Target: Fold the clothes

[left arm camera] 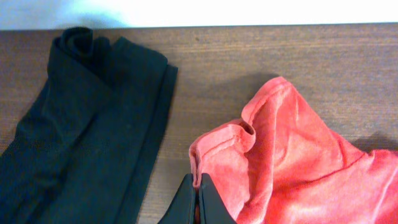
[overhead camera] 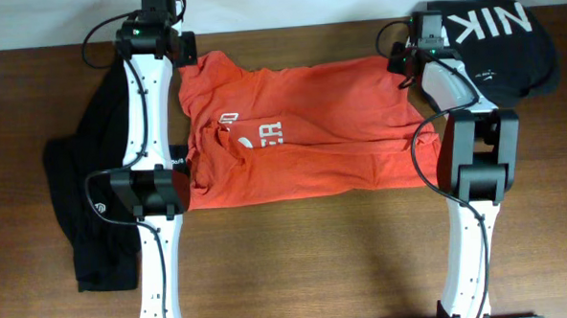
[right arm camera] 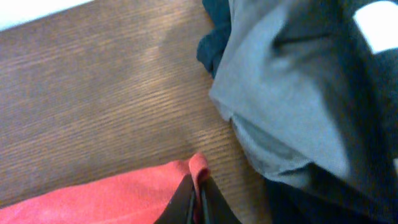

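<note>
Across the middle of the worktop [overhead camera: 298, 273] lies the orange-red T-shirt [overhead camera: 301, 129], spread out but rumpled, its white lettering partly lost in a crease; at the shirt's upper left corner the left gripper [left arm camera: 198, 202] has its jaws clenched on a bunched fold of the red cloth; at the shirt's upper right corner the right gripper [right arm camera: 198, 194] pinches the red edge, jaws closed on it; just left of the shirt a long black garment [overhead camera: 94, 206] lies crumpled under the left arm; just beyond the shirt's right corner sits a dark garment [overhead camera: 499, 35] with large white letters, not touching the red cloth.
</note>
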